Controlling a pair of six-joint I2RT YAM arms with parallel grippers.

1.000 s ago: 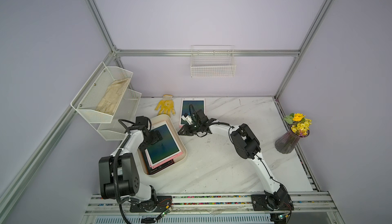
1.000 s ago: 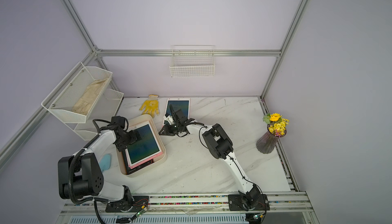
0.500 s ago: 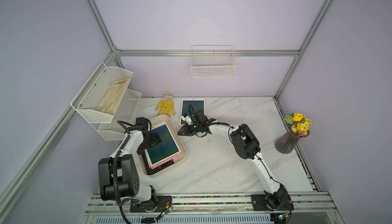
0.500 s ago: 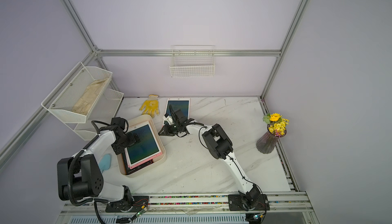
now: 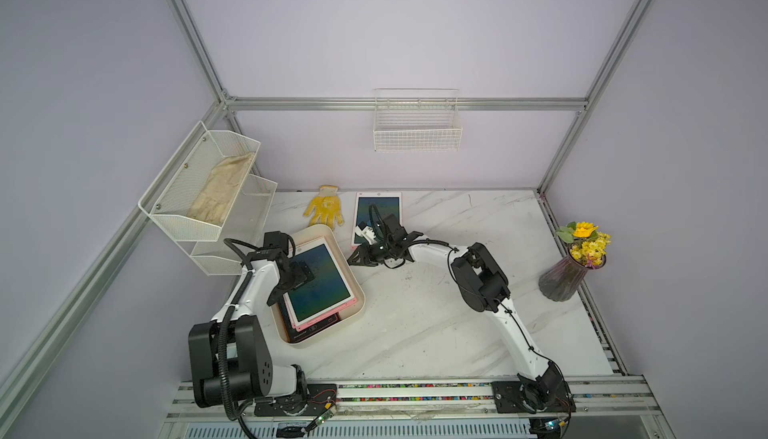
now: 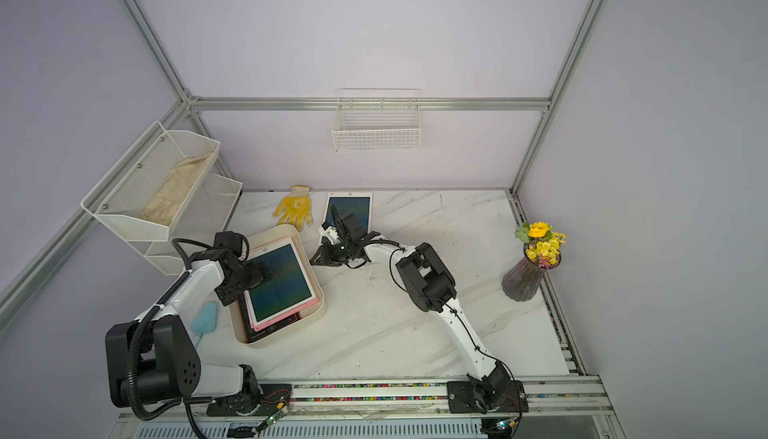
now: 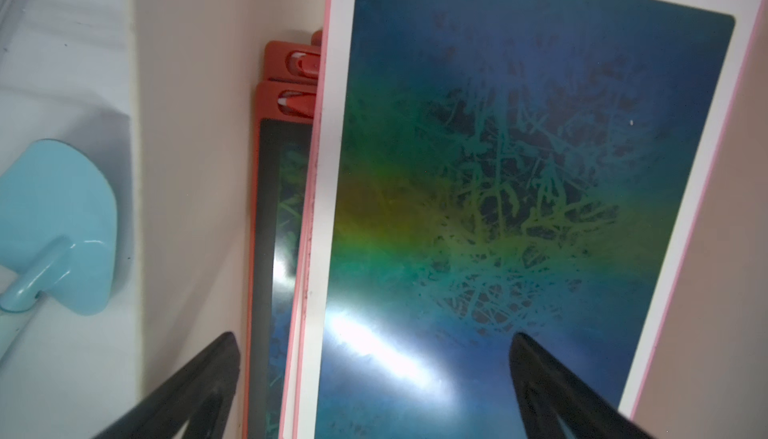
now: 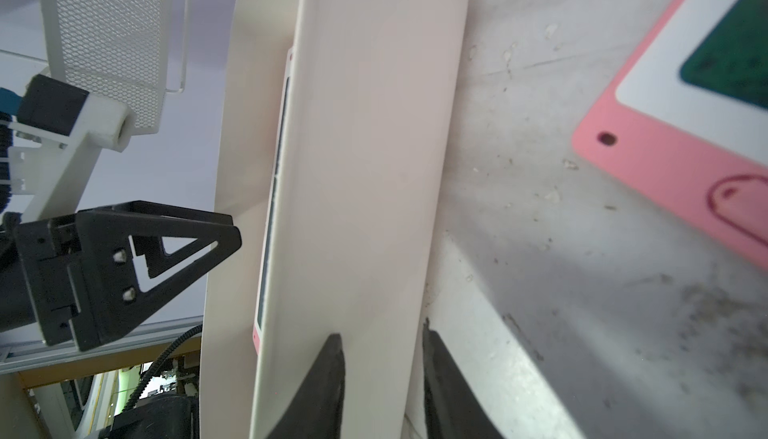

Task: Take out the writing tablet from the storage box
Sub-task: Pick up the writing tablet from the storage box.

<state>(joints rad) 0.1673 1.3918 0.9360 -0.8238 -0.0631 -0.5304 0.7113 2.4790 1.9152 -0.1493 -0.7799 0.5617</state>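
A white marble table (image 5: 436,333) carries two robot arms, seen from above. Nearest, on the left, sits the cream storage box (image 5: 360,297) with a stack of tablets inside. The top one, the writing tablet (image 5: 320,281), has a white frame and pink edge and lies slightly askew on darker, red-edged tablets (image 5: 309,333). The left gripper (image 7: 372,339) hovers low over the writing tablet's left edge with its fingers spread wide. One finger is above the screen and the other above the gap by the box's left wall, and it holds nothing. Over the last second its fingers have finished spreading, while tablet and box have not moved, so the lift likely has yet to begin. Just beyond, the right gripper (image 8: 380,339) reaches in from the right, its narrow fingers just outside the box's right wall, not pinching it. Farther back lie another tablet (image 5: 378,212) and a yellow glove (image 5: 325,210).
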